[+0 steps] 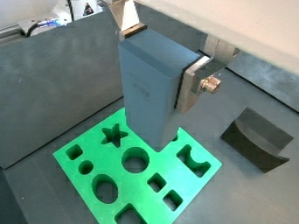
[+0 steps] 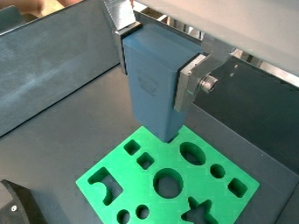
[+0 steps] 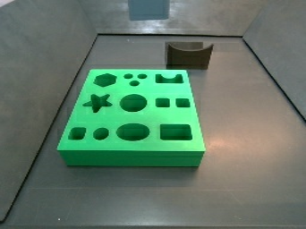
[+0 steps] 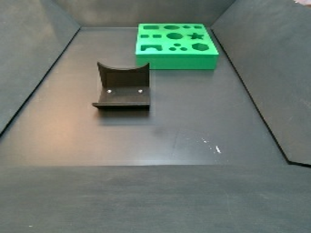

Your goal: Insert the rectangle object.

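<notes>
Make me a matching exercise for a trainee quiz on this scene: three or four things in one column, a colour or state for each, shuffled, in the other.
Things:
1. rectangle object
2. green board
3. dark brown block
4. hand

States:
A. lies on the floor, holes empty
B. held above the board
C. shut on the grey-blue block
D. rests on the floor, apart from the board

Pairs: 1-B, 2-A, 3-D, 4-C

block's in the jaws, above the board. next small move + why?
Probably a short sideways correction toward the rectangular cutout, then descend. In both wrist views the gripper holds the rectangle object upright above the green board, not yet in any hole. Its lower end seems to hang over the board itself, inside its edges. The dark brown notched block lies apart, clear of the path.
</notes>
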Motion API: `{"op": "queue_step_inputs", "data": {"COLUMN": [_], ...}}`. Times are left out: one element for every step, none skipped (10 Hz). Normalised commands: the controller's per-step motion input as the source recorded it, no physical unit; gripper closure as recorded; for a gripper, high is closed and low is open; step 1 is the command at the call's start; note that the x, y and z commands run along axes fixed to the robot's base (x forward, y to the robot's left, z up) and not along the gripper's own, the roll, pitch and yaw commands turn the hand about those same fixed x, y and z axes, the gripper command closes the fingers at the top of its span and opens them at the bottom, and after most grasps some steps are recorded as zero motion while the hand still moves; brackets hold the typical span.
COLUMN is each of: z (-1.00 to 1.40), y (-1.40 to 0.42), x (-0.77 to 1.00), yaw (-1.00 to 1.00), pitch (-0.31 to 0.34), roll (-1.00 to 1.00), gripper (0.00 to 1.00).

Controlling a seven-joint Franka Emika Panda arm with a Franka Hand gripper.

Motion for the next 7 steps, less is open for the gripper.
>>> {"op": "queue_step_inputs", "data": {"z": [-0.88, -0.94, -0.85, -0.87, -0.93, -1.00, -0.97], "y": [-0.54, -0.83, -0.90, -0.77, -0.50, -0.28, -0.13], "x": [-0.16, -0.02, 0.08, 0.40, 0.82, 0.98, 0.92], "yaw": [0.07, 0.04, 0.00, 0.00, -0.04, -0.03, -0.19], "pitch": [-0.114, -0.079, -0.121, -0.101, -0.021, 0.000, -0.017], "roll": [0.22, 0.21, 0.20, 0.17, 0.15, 0.10, 0.12], "gripper": [1.00, 1.00, 1.00, 1.00, 1.00, 1.00, 1.00]}}
